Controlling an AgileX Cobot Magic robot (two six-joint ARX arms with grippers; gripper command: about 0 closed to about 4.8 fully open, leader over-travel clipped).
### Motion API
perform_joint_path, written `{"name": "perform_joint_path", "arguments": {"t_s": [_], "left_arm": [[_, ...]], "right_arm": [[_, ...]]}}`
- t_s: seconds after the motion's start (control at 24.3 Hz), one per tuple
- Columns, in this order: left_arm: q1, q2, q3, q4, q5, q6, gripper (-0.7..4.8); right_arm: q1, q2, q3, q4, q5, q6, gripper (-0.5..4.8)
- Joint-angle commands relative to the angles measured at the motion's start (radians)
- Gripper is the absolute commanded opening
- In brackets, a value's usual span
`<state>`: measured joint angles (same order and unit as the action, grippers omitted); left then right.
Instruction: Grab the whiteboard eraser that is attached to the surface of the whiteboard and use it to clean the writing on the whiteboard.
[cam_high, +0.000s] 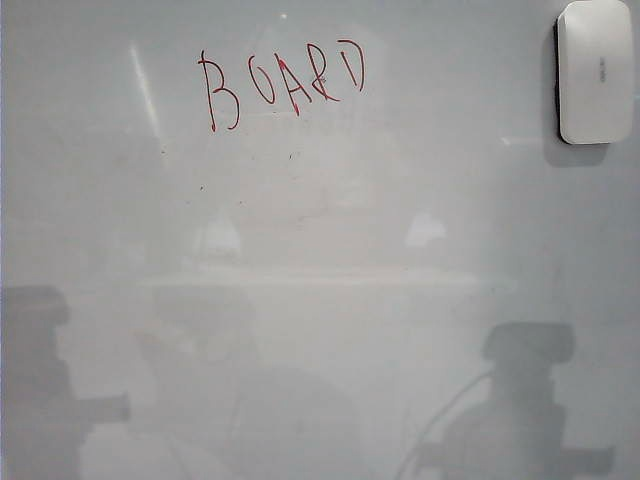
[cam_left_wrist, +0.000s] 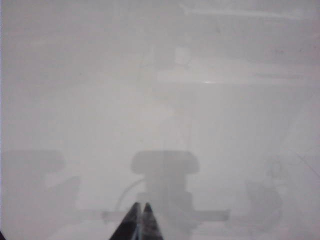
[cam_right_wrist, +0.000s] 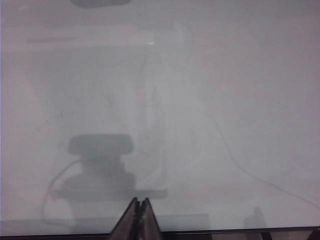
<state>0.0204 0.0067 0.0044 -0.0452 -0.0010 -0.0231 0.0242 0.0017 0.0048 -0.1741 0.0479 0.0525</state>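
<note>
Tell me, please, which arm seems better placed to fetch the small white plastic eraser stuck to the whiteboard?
Probably the right. The white rounded plastic eraser sits at the glossy grey whiteboard's upper right, the right arm's side. Both the right tool and left tool are shut and empty.

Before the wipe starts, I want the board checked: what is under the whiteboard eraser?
The whiteboard eraser sits on the whiteboard, top right, casting a shadow. The patch of board it covers is hidden. The red writing lies well left of it, uncovered.
</note>
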Motion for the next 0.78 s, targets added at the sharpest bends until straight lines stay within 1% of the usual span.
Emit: {"name": "perform_joint_path", "arguments": {"t_s": [0.04, 0.37, 0.45, 0.49, 0.53, 0.58, 0.62, 0.7, 0.78], "left_arm": [[0.002, 0.0, 0.003, 0.008, 0.001, -0.003, -0.05], [0.002, 0.0, 0.006, 0.011, 0.005, -0.004, -0.05], [0.002, 0.0, 0.008, 0.068, 0.015, -0.018, -0.05], [0.002, 0.0, 0.026, 0.155, 0.096, -0.065, -0.05], [0.001, 0.0, 0.074, 0.192, 0.231, -0.1, -0.05], [0.001, 0.0, 0.112, 0.193, 0.323, -0.108, -0.05], [0.001, 0.0, 0.186, 0.174, 0.458, -0.132, -0.05], [0.001, 0.0, 0.259, 0.114, 0.536, -0.181, -0.05], [0.001, 0.0, 0.324, 0.014, 0.547, -0.222, -0.05]], "right_arm": [[0.0, -0.002, -0.003, 0.013, -0.002, 0.003, 0.0], [0.0, -0.002, 0.0, 0.024, -0.004, 0.003, -0.01], [0.002, -0.002, 0.025, 0.053, -0.043, 0.01, -0.02], [0.003, -0.002, 0.084, 0.055, -0.053, 0.065, -0.03], [0.009, -0.002, 0.153, 0.039, -0.045, 0.132, -0.04], [0.009, -0.002, 0.19, 0.026, -0.045, 0.155, -0.04], [0.009, 0.002, 0.278, -0.011, -0.051, 0.162, -0.04], [0.009, 0.005, 0.37, -0.058, -0.05, 0.156, -0.04], [0.009, 0.019, 0.451, -0.11, -0.05, 0.148, -0.04]]}}
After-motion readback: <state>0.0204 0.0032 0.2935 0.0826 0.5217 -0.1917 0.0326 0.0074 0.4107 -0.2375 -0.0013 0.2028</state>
